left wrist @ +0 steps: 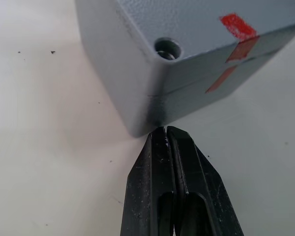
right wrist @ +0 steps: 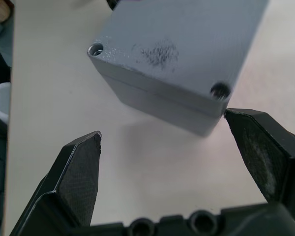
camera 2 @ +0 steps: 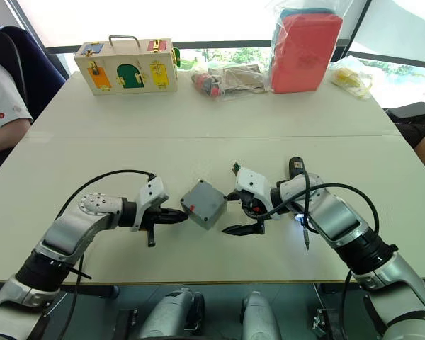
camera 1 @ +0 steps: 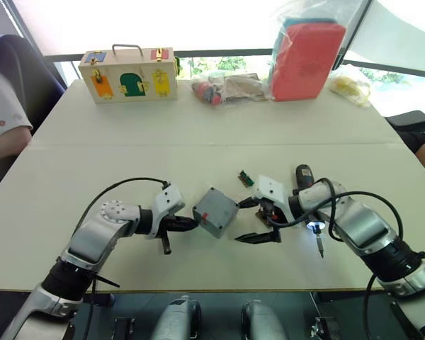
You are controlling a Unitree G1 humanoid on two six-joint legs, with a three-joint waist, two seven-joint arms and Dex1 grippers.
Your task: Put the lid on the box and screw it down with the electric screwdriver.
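Between two hands, one box [camera 1: 215, 212]

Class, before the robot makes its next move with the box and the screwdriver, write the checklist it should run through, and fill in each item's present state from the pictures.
1. Lid seated on the box: ok, a closed seam runs round the side.
2. Corner screws in place: cannot tell; the corner holes look dark.
3. Left end effector steadying the box: ok, its shut tips sit at a lower corner.
4. Right end effector free to grasp: ok, open, one finger beside a box corner.
5. Electric screwdriver in hand: not ok, it lies on the table by the right forearm, tip light on.
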